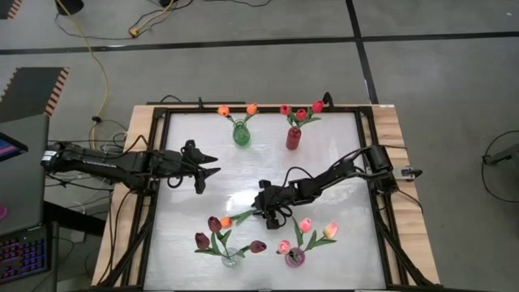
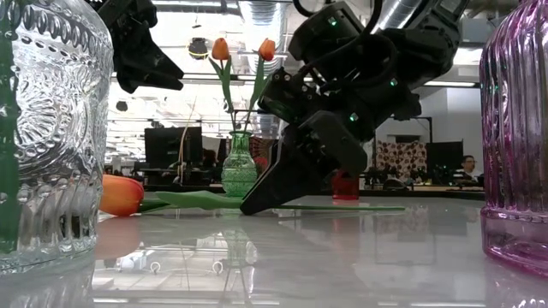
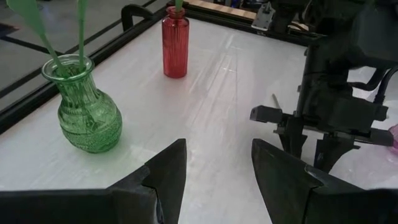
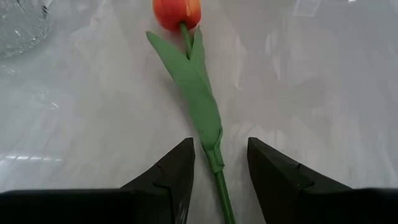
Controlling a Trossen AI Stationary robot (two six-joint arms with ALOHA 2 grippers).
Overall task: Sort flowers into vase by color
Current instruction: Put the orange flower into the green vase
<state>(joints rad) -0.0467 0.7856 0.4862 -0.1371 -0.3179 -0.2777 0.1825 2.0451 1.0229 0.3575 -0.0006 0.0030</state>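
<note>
An orange tulip lies flat on the table between the clear vase and my right gripper, its head toward the near left. My right gripper is open and low over the table; its fingers stand on either side of the tulip's green stem, apart from it. My left gripper is open and hovers near the table's left side. A green vase holds two orange tulips, a red vase red ones, a clear vase maroon ones, and a pink vase pink ones.
The green and red vases stand near the far edge, the clear and pink vases near the near edge. The bare white table top lies between the two rows. A black frame runs around the table. Monitors and a seated person show in the room behind.
</note>
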